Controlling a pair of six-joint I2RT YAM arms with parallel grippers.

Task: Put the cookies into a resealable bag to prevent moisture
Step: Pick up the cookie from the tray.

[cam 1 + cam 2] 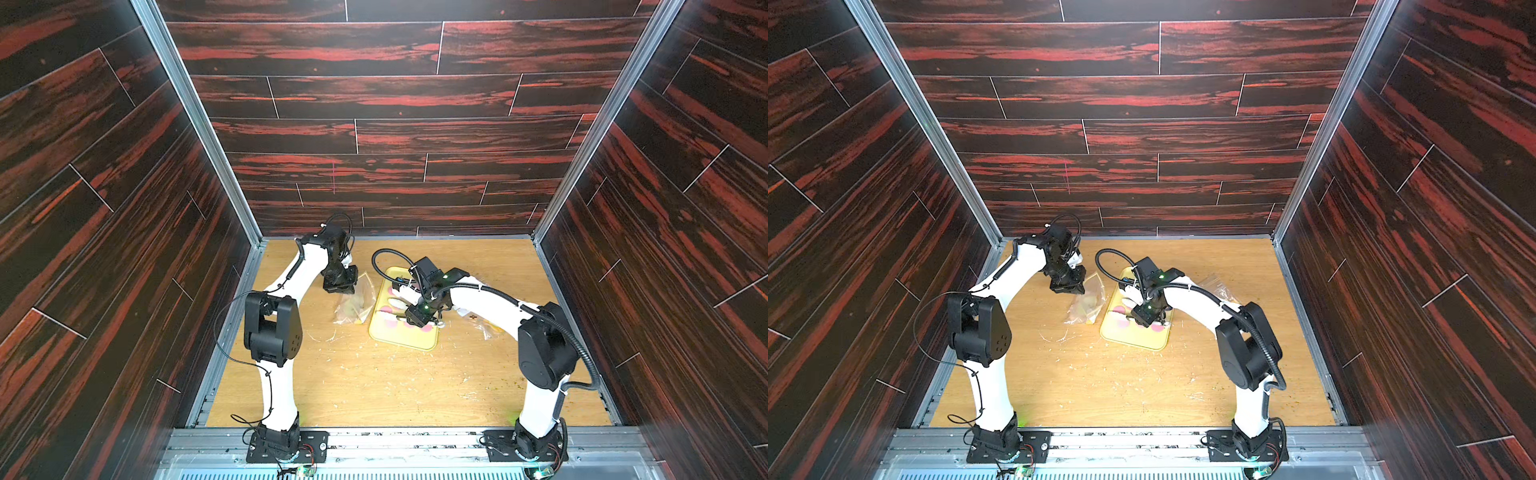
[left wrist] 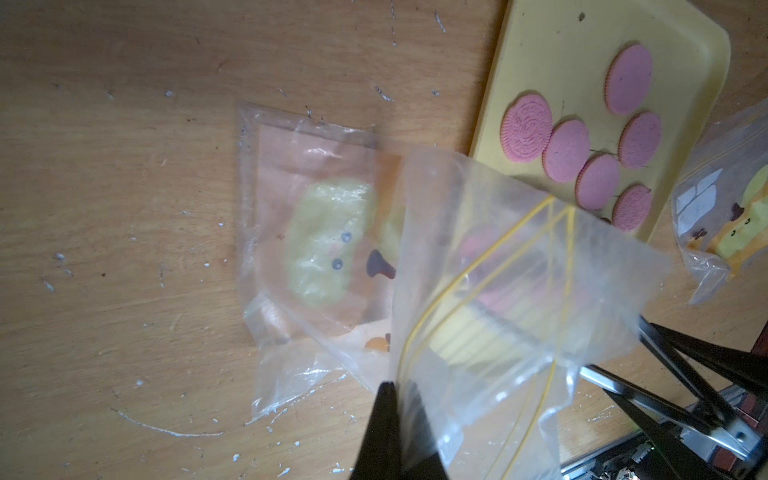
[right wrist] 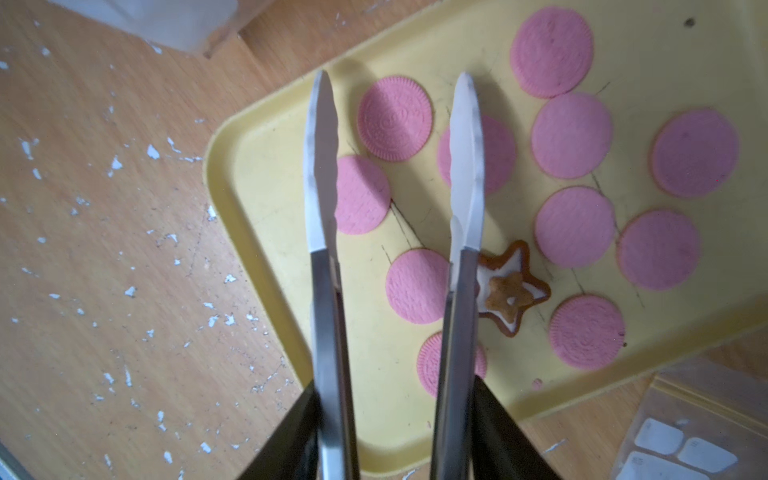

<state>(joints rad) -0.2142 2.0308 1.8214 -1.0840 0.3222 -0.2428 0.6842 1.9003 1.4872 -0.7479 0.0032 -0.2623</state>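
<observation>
**Brittle cookies, limp bag: where to take hold**

The bench (image 3: 104, 208) carries a yellow tray (image 3: 266, 187), and everything here is placed from it. Just beside the tray lies the resealable bag (image 2: 498, 249), made of clear, limp film with a yellow zip line. The left gripper (image 2: 395, 399) has its jaws pinched shut on one lip of the bag's mouth, lifting that lip on the tray's side. Film like this probably sags and slides, so the stiffer zip strip looks the soundest place to grip. With only one lip held, the mouth may droop closed.

Over the tray, the right gripper (image 3: 395, 415) has its jaws clamped round a pair of metal tongs (image 3: 322, 166). The tong tips stand apart and empty.

The pink cookies (image 3: 395, 118) lie flat on the tray in a single layer, some touching. Whether any sit inside the bag I cannot tell. They look light, stiff and crumbly, and are best nipped gently across opposite rims.

The brown star cookie (image 3: 509, 291) lies on the tray among them. Its points would likely snap, so the centre is the place to grip.
</observation>
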